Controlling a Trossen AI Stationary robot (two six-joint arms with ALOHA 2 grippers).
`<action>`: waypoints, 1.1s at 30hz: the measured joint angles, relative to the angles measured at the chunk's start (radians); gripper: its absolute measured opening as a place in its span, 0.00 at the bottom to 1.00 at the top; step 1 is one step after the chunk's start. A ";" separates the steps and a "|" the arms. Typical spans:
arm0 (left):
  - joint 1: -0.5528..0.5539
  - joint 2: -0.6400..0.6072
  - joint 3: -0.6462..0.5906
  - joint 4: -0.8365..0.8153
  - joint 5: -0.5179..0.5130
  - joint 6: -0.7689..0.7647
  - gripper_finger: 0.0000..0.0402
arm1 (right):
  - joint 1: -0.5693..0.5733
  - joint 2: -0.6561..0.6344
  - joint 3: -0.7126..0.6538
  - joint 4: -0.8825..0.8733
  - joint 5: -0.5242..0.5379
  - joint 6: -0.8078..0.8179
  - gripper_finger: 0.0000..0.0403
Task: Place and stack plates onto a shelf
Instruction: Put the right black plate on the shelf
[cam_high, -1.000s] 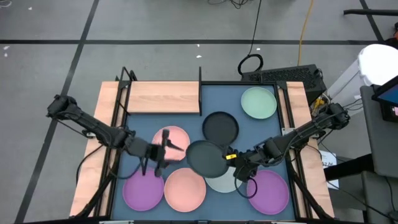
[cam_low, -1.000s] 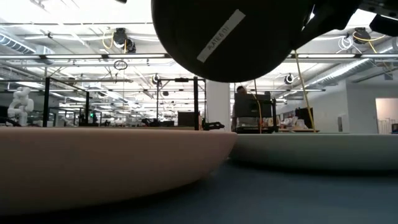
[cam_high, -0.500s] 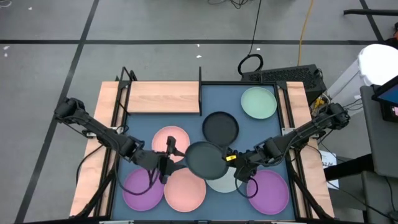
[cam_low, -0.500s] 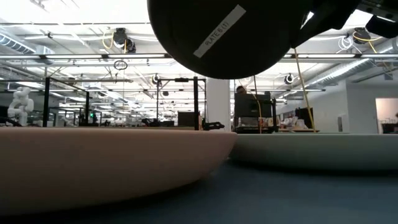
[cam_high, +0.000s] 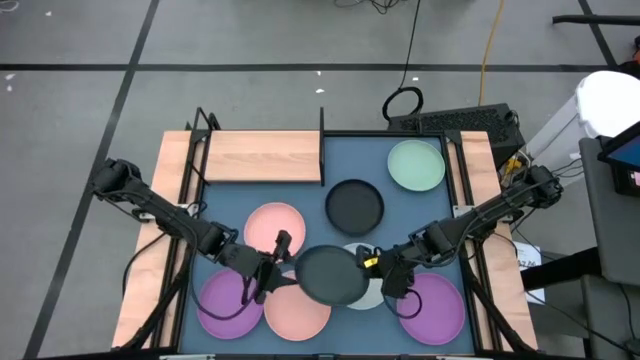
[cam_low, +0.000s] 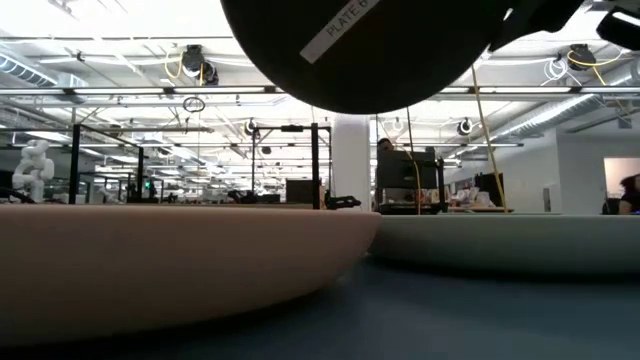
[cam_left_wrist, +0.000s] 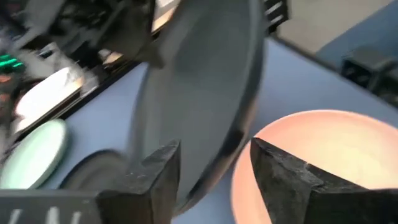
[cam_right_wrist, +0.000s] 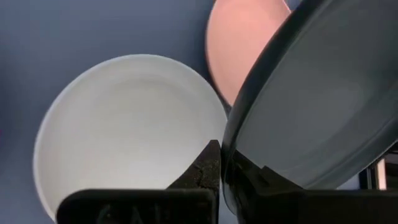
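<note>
Since a second ago, the left gripper (cam_high: 272, 268) has swung in from over the far pink plate (cam_high: 262, 226) to the rim of the lifted black plate (cam_high: 330, 275), which itself has drifted nearer the front edge of the blue-grey mat (cam_high: 300, 205).

Nearest the mat's front edge lie a purple plate (cam_high: 222, 305), partly under the left arm, a second pink plate (cam_high: 297, 309) partly overlapped by the raised black one, and another purple plate (cam_high: 435, 308) at the right.

Above them, the right gripper (cam_high: 377, 266) pinches the black plate's edge, fingers pressed tight on the rim. The left gripper's fingers (cam_left_wrist: 283, 177) stand spread, one on each side of the opposite rim; whether they touch it cannot be told.

A pale blue-white plate (cam_high: 368, 291) lies partly hidden beneath the held plate in the high view, though the right wrist view shows it plainly.

Farther back on the mat rest the far pink plate, a second black plate (cam_high: 354, 204) and a pale green plate (cam_high: 416, 165).

At the mat's far left corner stands the shelf (cam_high: 262, 156), bare wood.

In the low view the held plate is cut off at the top.
</note>
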 joint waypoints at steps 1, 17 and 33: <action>0.000 0.000 0.000 0.008 0.028 0.000 0.46 | 0.000 0.000 0.000 0.000 0.000 -0.009 0.01; -0.003 0.000 0.000 0.071 0.193 0.102 0.14 | 0.000 0.000 0.000 0.090 -0.057 0.051 0.02; 0.007 0.000 -0.001 0.091 0.295 0.123 0.03 | -0.001 -0.002 0.002 0.307 0.013 0.414 0.32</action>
